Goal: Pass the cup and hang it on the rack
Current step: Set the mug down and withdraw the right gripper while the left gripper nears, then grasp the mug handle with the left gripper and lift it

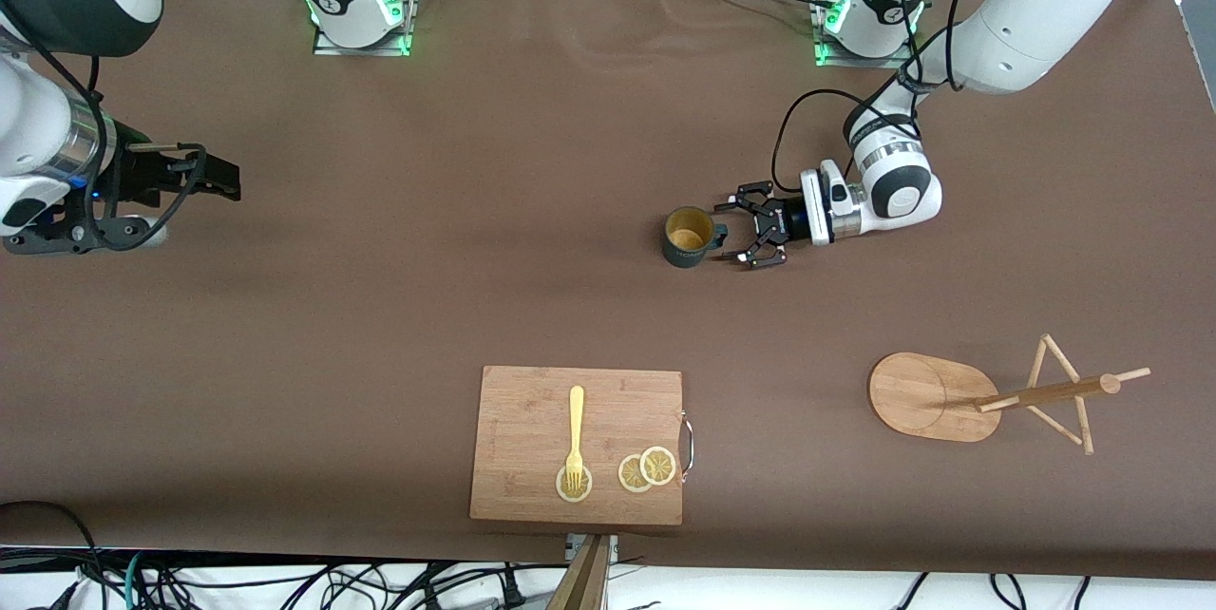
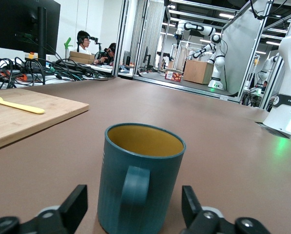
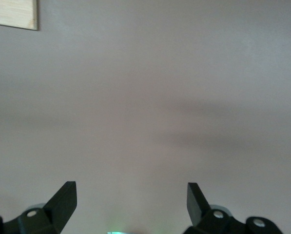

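Note:
The dark teal cup (image 1: 688,236) stands upright on the brown table, its yellowish inside showing. Its loop handle (image 1: 719,232) points toward my left gripper (image 1: 731,231). That gripper is low at table height, open, one finger on each side of the handle, touching nothing. In the left wrist view the cup (image 2: 141,178) is close, with the handle between the open fingers (image 2: 76,202). The wooden rack (image 1: 936,396) stands nearer the front camera, toward the left arm's end. My right gripper (image 1: 223,182) waits open and empty over bare table at the right arm's end; it also shows in the right wrist view (image 3: 130,195).
A rectangular wooden cutting board (image 1: 532,401) lies near the table's front edge with a yellow fork (image 1: 575,434) and lemon slices (image 1: 646,469) on it. Its corner shows in the right wrist view (image 3: 13,12) and its edge in the left wrist view (image 2: 33,119).

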You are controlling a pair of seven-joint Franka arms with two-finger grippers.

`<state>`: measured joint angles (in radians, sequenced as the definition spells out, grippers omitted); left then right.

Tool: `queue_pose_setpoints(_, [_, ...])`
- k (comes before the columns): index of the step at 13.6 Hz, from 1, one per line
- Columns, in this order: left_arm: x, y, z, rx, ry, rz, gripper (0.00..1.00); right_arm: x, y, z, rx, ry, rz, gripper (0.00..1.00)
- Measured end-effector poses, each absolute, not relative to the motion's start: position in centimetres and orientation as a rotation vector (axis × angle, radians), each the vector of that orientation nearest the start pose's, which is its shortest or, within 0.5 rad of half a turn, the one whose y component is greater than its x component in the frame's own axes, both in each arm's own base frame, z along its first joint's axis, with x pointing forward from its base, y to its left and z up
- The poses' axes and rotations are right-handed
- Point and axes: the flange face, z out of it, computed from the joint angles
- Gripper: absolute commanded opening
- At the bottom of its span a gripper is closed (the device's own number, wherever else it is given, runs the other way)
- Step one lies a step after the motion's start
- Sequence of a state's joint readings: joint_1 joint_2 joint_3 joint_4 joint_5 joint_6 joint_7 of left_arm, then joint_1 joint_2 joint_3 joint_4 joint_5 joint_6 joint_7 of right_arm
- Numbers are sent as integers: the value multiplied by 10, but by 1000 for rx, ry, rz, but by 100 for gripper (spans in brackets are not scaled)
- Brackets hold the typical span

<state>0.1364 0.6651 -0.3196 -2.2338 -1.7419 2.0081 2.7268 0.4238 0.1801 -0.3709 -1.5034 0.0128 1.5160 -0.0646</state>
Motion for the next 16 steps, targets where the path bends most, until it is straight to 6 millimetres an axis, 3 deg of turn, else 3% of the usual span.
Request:
queue_pose_setpoints(2, [462, -165, 86, 1547, -1098, 1089, 0, 578, 39, 559, -3177, -204, 227, 100])
queue_pose_setpoints(7, [460, -166, 79, 1548, -1088, 1080, 0, 550, 18, 576, -3156, -205, 175, 100])
queue_pose_setpoints(12, [466, -162, 83, 1571, -1007, 1045, 0, 539, 27, 585, -3169, -248, 143, 100])
queue_pose_setpoints(14, [481, -141, 100, 1586, -1003, 1005, 0, 540, 29, 586, -3171, -253, 121, 100])
queue_pose_setpoints(16, [501, -92, 131, 1611, -1009, 935, 0, 542, 28, 587, -3172, -250, 97, 100])
